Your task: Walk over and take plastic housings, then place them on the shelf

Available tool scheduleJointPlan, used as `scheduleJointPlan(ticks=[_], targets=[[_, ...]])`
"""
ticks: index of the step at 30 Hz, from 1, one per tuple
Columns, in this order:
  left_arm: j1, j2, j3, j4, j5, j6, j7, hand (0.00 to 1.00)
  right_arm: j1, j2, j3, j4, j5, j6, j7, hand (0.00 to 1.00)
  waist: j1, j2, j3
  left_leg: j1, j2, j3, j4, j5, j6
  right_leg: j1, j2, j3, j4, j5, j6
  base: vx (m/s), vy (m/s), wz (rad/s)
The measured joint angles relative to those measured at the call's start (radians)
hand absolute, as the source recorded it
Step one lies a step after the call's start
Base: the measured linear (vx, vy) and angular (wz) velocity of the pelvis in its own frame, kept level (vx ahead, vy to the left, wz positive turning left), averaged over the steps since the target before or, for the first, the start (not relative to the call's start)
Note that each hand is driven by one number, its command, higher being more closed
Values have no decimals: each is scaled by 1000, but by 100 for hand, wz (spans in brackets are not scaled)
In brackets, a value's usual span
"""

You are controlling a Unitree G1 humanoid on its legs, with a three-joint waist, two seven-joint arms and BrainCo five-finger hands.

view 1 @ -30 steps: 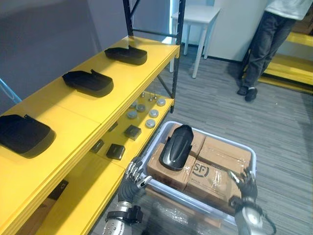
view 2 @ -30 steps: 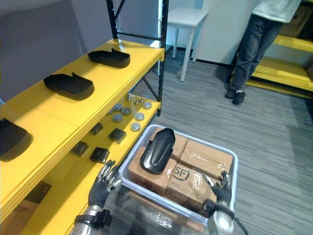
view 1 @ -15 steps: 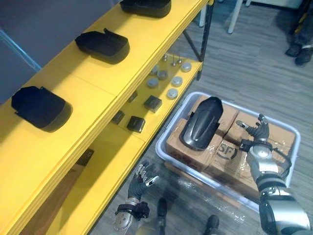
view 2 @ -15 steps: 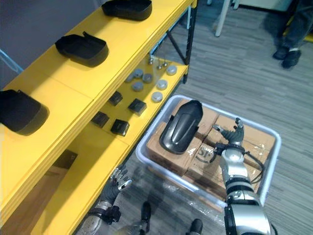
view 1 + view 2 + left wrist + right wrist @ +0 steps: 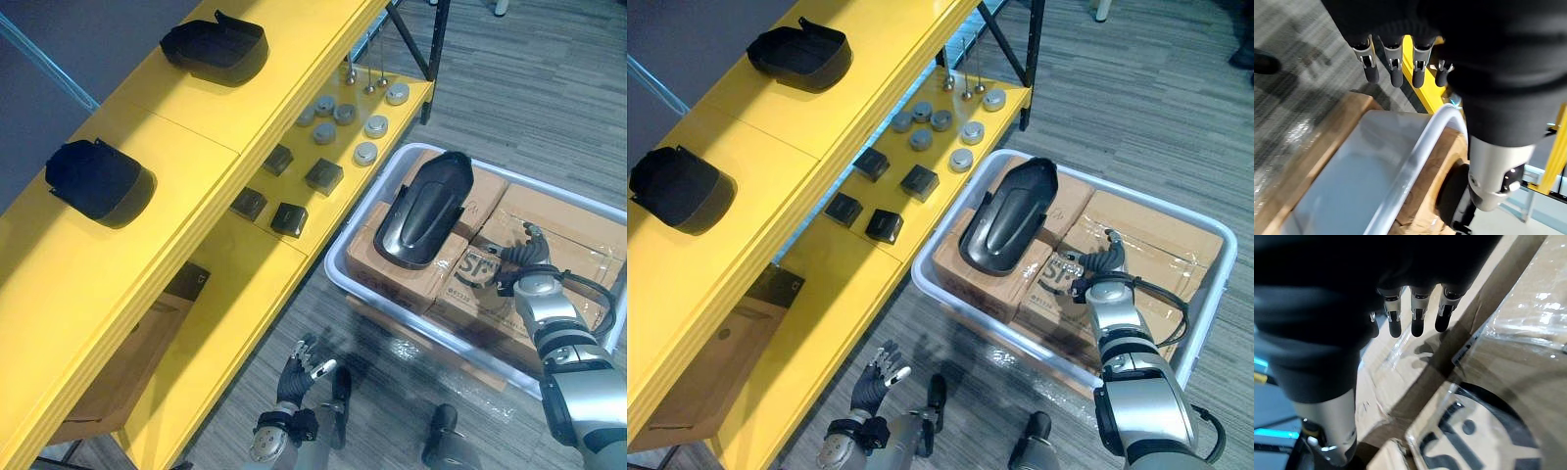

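Note:
A black plastic housing (image 5: 423,208) lies on taped cardboard boxes (image 5: 1488,382) inside a grey tub (image 5: 392,311). Two more housings (image 5: 217,46) (image 5: 98,179) rest on the top yellow shelf (image 5: 196,127). My right hand (image 5: 524,257) hovers over the boxes just right of the tub's housing, apart from it, fingers (image 5: 1415,316) straight and holding nothing. My left hand (image 5: 302,360) hangs low over the floor in front of the shelf, open, its fingers (image 5: 1393,68) straight and clear of the tub's rim (image 5: 1415,156).
The lower yellow shelf carries small dark blocks (image 5: 289,217) and round metal discs (image 5: 365,153). A wooden box (image 5: 137,362) sits under the shelf. The tub stands on wrapped stock on the grey floor, close to the shelf's edge.
The camera has tilted down and the scene shifted. My left hand dropped from the tub's corner toward the floor. My right hand moved forward over the boxes, nearer the housing.

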Motion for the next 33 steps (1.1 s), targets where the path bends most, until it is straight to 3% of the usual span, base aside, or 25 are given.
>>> scheduleJointPlan(ticks=[4,6,12,15,19,25,29,33], targets=[[-14,-11,-30,27,-11,-10,3,0,-54,-13,21,20,-10,0,-57,0,2,22,2,-30,3,3,26,-4,-1,-32,0,8,25,-3,-5,-3,-41,-4],[-20,-34,-44,46,-11,-20,2,0,-78,-28,13,23,-10,-1,-137,0,21,43,-1,-42,3,3,31,-4,-1,-47,-2,11,38,-6,-6,-18,-42,2],[-7,-43,-43,46,-11,-35,2,0,-80,-28,-108,-27,-10,-9,-290,0,21,47,-4,-40,2,4,50,-6,2,-46,-6,14,58,-16,-4,1,-48,1],[-6,-43,-42,44,-16,-36,2,0,-79,-32,-126,-68,-11,-17,-320,0,12,47,-4,-22,2,14,51,-10,3,-37,-9,25,67,-20,-4,-17,-29,-8],[9,-43,-42,31,-49,-36,1,0,-78,-30,-119,-164,-31,-53,-297,0,-1,47,-4,12,10,33,43,-18,-2,-21,-4,43,65,-24,-5,-48,-36,-16],[15,-43,-47,25,-49,-35,-2,0,-77,-19,-42,-176,-59,-59,-214,0,-9,49,-5,35,15,44,21,-17,-3,-17,1,55,63,-25,-6,-25,-42,-7],[19,-47,-82,46,-49,-35,-6,0,-78,-15,17,-161,-71,-59,-175,0,6,52,-8,26,15,35,21,-12,1,-16,1,42,59,-24,-7,21,-44,6],[19,-50,-82,56,-50,-35,-6,0,-91,-15,36,-113,-71,-59,-162,0,39,61,-14,4,10,8,31,-10,0,-16,-3,12,64,-30,-10,29,-43,18]])
